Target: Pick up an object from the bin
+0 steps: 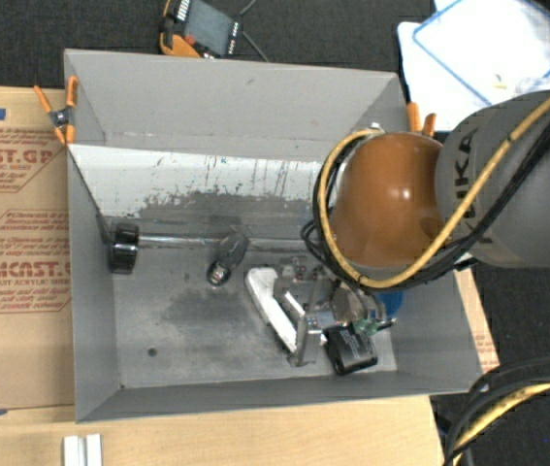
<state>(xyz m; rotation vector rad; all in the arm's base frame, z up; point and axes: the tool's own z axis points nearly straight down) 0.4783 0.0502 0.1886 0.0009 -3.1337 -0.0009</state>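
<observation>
Down in the grey bin (236,95) you've got one black knob (121,250) on a thin rod, one stubby dark cylinder (226,257) and one white oblong block (268,301) lying slantwise front-centre, with your gripper (306,334) low just beside it, open or clamped you can't tell.

We've got our arm (512,187) reaching in from the right, orange wrist cover (386,202) tipped downward, gripper (304,338) hanging low at the near right.
</observation>
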